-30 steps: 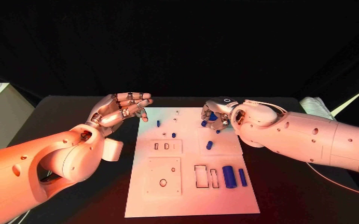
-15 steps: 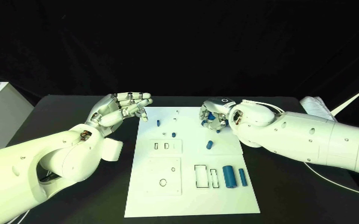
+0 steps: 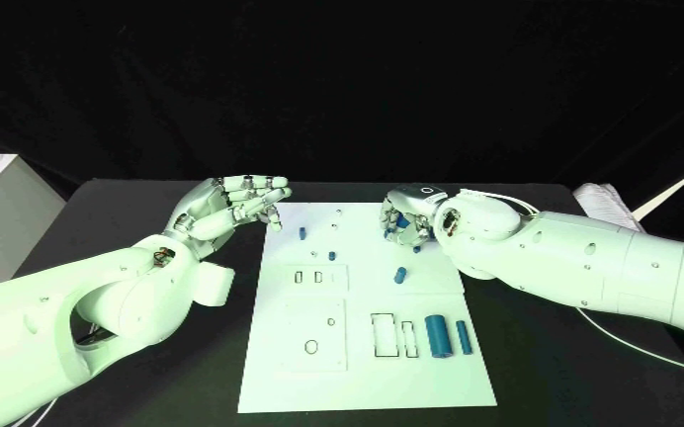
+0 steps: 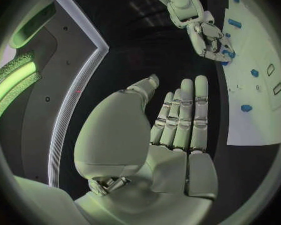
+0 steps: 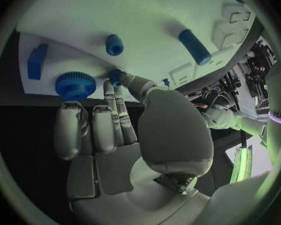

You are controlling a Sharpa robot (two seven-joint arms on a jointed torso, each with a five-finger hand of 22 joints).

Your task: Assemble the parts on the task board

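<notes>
Blue parts [image 3: 400,274] lie loose on the task board [image 3: 365,368], so the right hand [image 3: 406,221] curls over its far edge, apparently reaching for a small one [image 5: 115,76], grasp uncertain, while the left hand [image 3: 228,204] waits empty, fingers extended, beside its far left corner.

The right hand [image 5: 115,135] curled over the task board's [image 5: 147,25] edge. A blue gear [image 5: 75,85] sat at its ten o'clock, and its fingertips [image 5: 115,77] touched a small blue part [image 5: 115,75].

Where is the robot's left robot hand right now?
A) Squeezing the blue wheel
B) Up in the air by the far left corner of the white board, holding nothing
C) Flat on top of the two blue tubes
B: the left robot hand hangs beside the task board's far left corner, fingers apart and nothing in them.
</notes>
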